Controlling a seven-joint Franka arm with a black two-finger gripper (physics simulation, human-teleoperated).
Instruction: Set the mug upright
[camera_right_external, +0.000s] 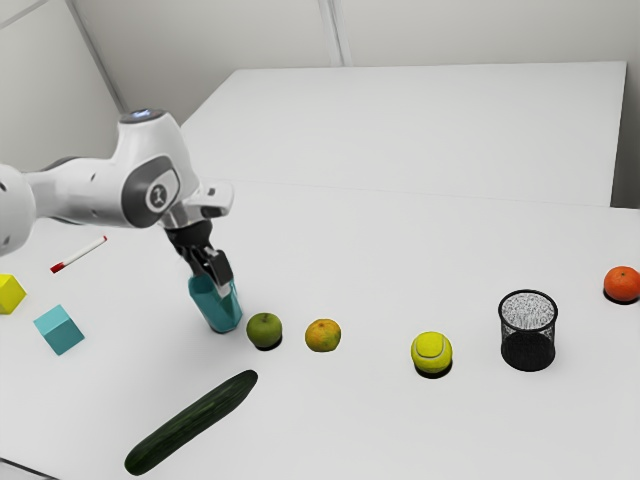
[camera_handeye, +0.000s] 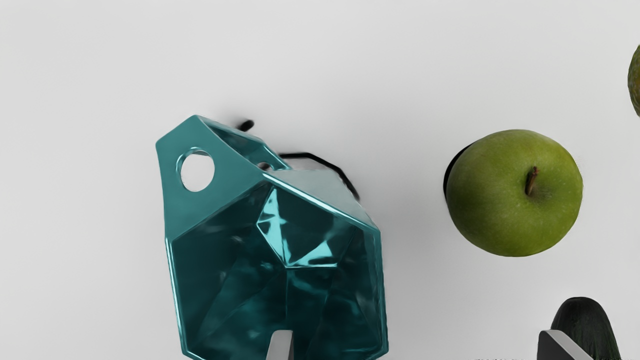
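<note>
The gripper (camera_right_external: 215, 280) is at the rim of the teal mug (camera_right_external: 220, 308) in the exterior view, pointing down. The mug has its mouth up and its body slants toward the exterior view's left; whether its base lies flat I cannot tell. In the wrist view the gripper (camera_handeye: 420, 345) has its fingers wide apart. One finger (camera_handeye: 281, 347) overlaps the opening of the mug (camera_handeye: 210, 210), while the other is outside, past the mug's wall on the apple's side. The mug's handle, with a round hole, points away from the fingers.
A green apple (camera_right_external: 264, 330) sits close beside the mug, with an orange-green fruit (camera_right_external: 323, 335) beyond it. A cucumber (camera_right_external: 192, 422) lies nearer the exterior camera. Further off are a tennis ball (camera_right_external: 431, 353), a mesh bin (camera_right_external: 528, 330), a teal cube (camera_right_external: 59, 330) and a marker (camera_right_external: 80, 254).
</note>
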